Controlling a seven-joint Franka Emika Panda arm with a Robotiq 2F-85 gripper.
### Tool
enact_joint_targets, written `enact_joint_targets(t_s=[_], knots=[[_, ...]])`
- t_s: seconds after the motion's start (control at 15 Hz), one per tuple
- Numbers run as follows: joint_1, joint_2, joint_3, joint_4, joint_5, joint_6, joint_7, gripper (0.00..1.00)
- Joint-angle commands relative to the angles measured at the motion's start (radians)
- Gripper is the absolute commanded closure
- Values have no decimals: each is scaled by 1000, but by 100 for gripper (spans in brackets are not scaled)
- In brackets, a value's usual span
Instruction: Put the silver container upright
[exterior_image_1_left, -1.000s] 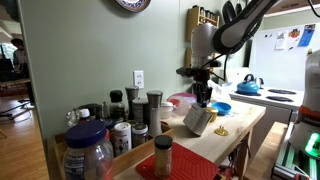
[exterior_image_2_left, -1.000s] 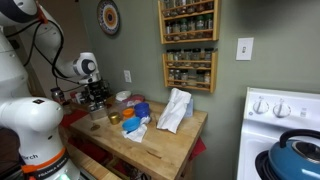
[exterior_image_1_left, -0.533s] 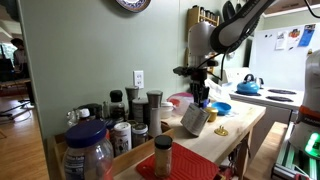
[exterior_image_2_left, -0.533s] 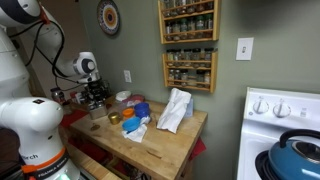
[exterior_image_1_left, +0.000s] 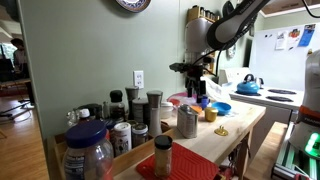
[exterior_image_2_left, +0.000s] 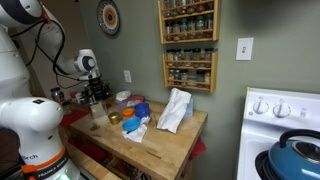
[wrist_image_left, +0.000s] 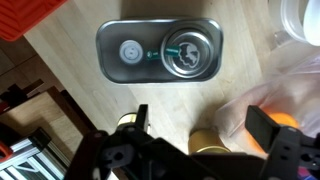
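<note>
Silver-grey container (exterior_image_1_left: 187, 122); pale wooden table (exterior_image_1_left: 238, 128)

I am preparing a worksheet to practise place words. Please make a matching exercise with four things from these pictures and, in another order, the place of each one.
Things:
1. container
2. kettle
3. clock
4. gripper

Places:
a. on the wall
b. upright on the wooden counter
c. open, above the container
d. on the stove

Pairs: 1-b, 2-d, 3-a, 4-c
</note>
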Motion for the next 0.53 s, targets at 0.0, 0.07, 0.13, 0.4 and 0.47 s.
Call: enact_joint_targets(t_s=[0.0, 0.07, 0.13, 0.4, 0.47], knots=[[4, -5, -4, 26, -6, -57, -52, 0], [5, -16, -10, 30, 20, -75, -123, 0], [10, -33, -18, 27, 68, -80, -245, 0], [10, -108, -34, 22, 156, -133, -546, 0], [11, -129, -37, 21, 173, -152, -617, 0]])
